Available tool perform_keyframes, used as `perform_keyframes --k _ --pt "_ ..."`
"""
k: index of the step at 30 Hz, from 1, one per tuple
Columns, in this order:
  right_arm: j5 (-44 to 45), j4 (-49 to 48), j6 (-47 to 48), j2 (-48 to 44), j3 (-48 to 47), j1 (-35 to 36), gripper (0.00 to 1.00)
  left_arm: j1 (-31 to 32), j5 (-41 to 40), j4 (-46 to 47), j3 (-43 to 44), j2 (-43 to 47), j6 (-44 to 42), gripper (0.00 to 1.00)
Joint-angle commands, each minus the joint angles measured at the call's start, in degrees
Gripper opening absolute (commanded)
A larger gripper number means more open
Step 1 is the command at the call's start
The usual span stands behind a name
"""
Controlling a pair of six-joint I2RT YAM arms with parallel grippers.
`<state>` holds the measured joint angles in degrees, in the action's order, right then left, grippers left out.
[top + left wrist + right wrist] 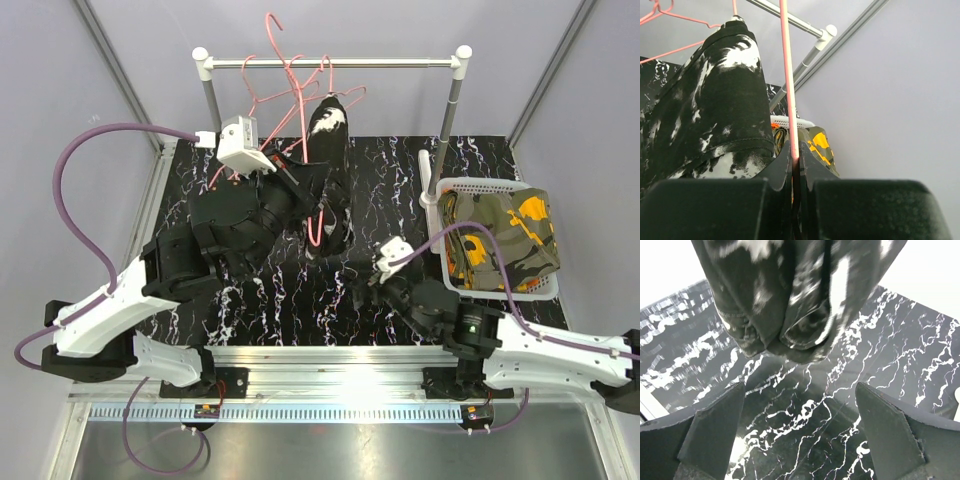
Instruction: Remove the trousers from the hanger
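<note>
The black trousers with white splotches [330, 160] hang over a pink hanger [316, 228] under the rail [330, 63]. My left gripper [297, 186] is shut on that hanger's thin pink wire [791, 135], right beside the hanging trousers [710, 105]. My right gripper [343, 268] is open and empty, well above the mat, just in front of the trousers' lower end [785, 305]; its fingers [715, 430] stand wide apart. The camouflage trousers [500, 240] lie in the white basket [440, 195]. The plain orange trousers are not visible.
Two empty pink hangers [275, 85] hang on the rail, left of the trousers. The rail's posts [212, 100] stand at the back of the black marbled mat [400, 170]. Grey walls close in both sides. The basket shows in the left wrist view [790, 121].
</note>
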<state>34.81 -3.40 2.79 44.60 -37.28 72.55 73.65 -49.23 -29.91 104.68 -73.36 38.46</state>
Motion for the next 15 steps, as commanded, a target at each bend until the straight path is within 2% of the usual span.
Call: perform_keyframes --k 1,6,10,15 --pt "0.1 -5.0 1.0 3.8 -3.3 0.4 1.00 0.4 -2.8 12.2 3.6 1.5 0.9 0.00" --pt "3.8 -13.8 5.6 6.1 -2.6 0.3 0.99 0.8 -2.3 11.8 3.4 1.9 1.8 0.00" --pt "8.7 -20.7 12.8 8.5 -3.3 0.1 0.99 1.0 -1.6 12.2 2.7 2.6 2.3 0.00" --pt "8.4 -21.7 18.6 9.5 -5.3 -2.2 1.00 1.1 -1.0 12.3 2.1 2.8 2.7 0.00"
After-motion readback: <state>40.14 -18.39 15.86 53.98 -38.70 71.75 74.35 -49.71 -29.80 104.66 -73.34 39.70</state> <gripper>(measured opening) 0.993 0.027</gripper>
